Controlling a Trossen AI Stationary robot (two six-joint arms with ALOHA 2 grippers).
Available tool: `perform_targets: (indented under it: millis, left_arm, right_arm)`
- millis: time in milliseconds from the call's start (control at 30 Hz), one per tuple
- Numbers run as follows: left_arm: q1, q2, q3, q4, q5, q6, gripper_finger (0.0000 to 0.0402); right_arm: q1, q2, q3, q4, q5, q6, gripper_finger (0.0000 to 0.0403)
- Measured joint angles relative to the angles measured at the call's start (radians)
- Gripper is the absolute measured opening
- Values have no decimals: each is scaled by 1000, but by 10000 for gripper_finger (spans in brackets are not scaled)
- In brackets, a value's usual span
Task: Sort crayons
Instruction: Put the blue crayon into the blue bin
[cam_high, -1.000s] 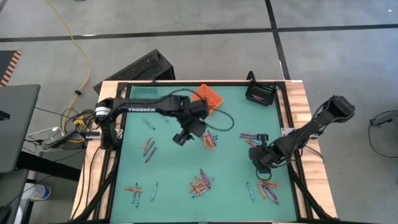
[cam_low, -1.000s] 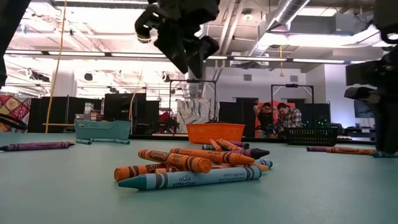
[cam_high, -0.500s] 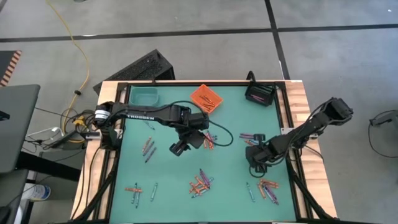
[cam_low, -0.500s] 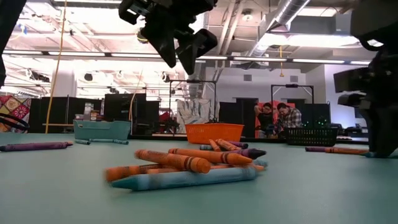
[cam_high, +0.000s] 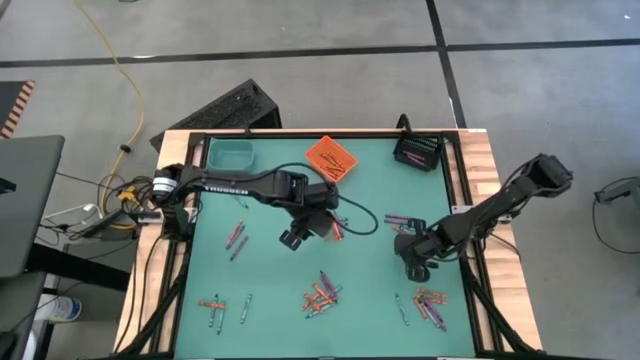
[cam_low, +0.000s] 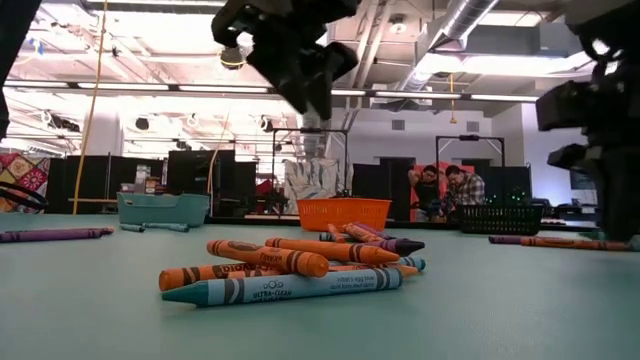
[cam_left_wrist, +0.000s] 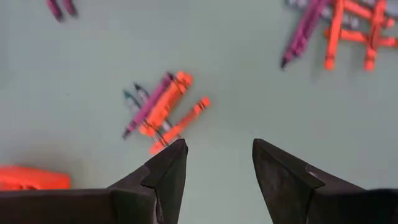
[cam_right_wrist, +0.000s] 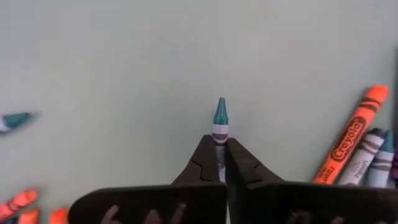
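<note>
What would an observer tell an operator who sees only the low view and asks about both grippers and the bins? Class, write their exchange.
Operator: Has the right gripper got anything?
Observer: Yes. The right gripper is shut on a teal crayon, whose tip pokes out past the fingers.
Operator: And the left gripper?
Observer: The left gripper is open and holds nothing; it looks down at a small cluster of orange and purple crayons on the green mat.
Operator: Where do the bins sit?
Observer: From above, all three are along the far edge: the teal bin at the left, the orange bin in the middle, the black bin at the right.
</note>
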Motion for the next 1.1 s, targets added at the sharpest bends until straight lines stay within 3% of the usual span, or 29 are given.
perform_targets:
  millis: [233,500,600,800,933,1100]
  left_arm:
    - [-17,1,-46,235,94,-15,174]
    - [-30,2,-194,571,18,-50,174]
    - [-29,-8,-275,793,10,-87,174]
    - [-30,-21,-469,1397,49,-195,173]
    - [-30,-18,-520,1612,83,-265,173]
    - [-30,-16,-518,1634,92,-319,173]
  right_arm:
    - [3,-74,75,0,138,-38,1]
    - [92,-169,189,54,423,-183,1]
    - [139,-198,200,145,542,-273,1]
    - [196,-219,200,341,748,-471,0]
    - [197,-215,200,466,764,-587,0]
    - [163,-188,200,613,746,-715,0]
